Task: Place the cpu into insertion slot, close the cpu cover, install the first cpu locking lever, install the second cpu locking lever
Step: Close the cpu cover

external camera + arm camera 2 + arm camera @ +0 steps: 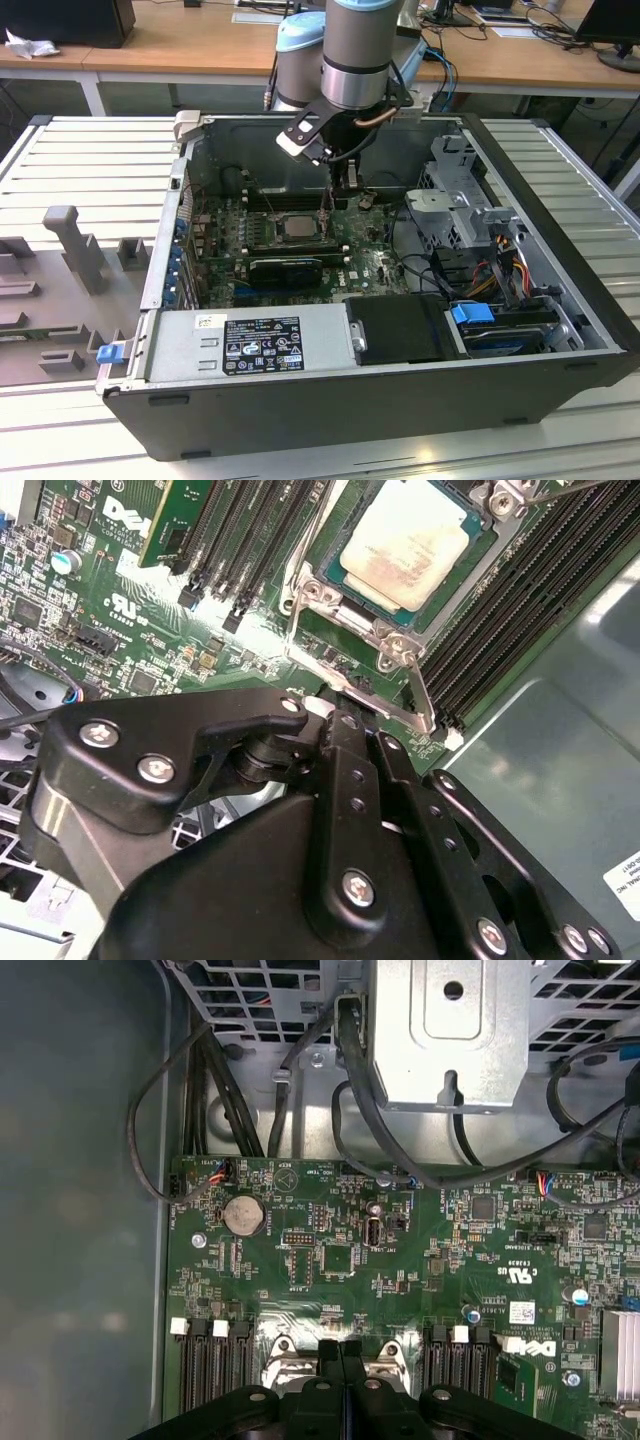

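Note:
The cpu [415, 542] lies flat in the insertion slot [335, 580] on the green motherboard [130, 610], its pale metal top showing. In the exterior view the cpu [298, 226] sits mid-board. The cpu cover [385, 628] appears to stand raised beside it. One thin wire locking lever [420, 692] slants away from the slot's corner, raised off the board. My gripper [335, 715] hangs across the slot from that corner, fingers pressed together with nothing seen between them. In the exterior view the gripper [349, 195] is just to the right of the slot. The first wrist view shows the gripper [342, 1352] low over the board.
The open computer case [560, 250] walls me in. Memory slots [240, 540] flank the slot on both sides. A metal drive cage [450, 190] and loose cables [370, 1110] stand at the exterior view's right. The power supply [250, 345] lies along the front.

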You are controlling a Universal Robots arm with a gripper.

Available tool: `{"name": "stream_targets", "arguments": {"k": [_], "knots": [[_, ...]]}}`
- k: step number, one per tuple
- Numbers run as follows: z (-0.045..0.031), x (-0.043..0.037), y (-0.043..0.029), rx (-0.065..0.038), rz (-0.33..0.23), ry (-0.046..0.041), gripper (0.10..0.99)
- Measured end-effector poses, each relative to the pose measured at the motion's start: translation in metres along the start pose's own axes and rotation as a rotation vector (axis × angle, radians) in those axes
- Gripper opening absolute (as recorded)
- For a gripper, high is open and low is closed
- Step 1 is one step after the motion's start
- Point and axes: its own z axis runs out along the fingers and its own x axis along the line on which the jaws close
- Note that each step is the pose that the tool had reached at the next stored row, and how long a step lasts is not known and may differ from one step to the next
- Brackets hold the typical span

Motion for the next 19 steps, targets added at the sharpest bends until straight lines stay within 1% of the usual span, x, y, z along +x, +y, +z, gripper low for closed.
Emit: {"name": "stream_targets", "arguments": {"k": [19], "knots": [[0.0, 0.0001, -0.004, 0.0, 0.0, 0.0, 0.106]]}}
